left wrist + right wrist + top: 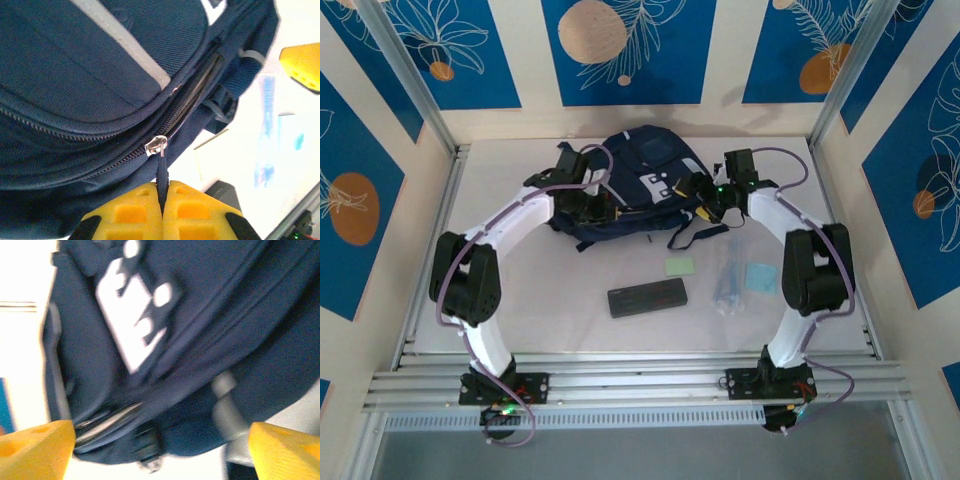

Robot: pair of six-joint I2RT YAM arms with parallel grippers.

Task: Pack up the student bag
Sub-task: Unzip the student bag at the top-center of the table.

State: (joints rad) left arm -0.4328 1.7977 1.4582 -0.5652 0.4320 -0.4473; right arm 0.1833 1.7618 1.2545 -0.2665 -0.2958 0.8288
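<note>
On the white surface [570, 320] the bag [630, 185] lies at the back, our left claw [162, 200] pinched shut on its zip pull [161, 172] to open it, our right claw [160, 450] spread wide and empty, seemingly to steady it.

One navy backpack [642, 172]; one black flat rectangular case [647, 297]; one green sticky-note pad [680, 267]; one light-blue pad [760, 277]; one clear packet [727, 285], contents unclear.
</note>
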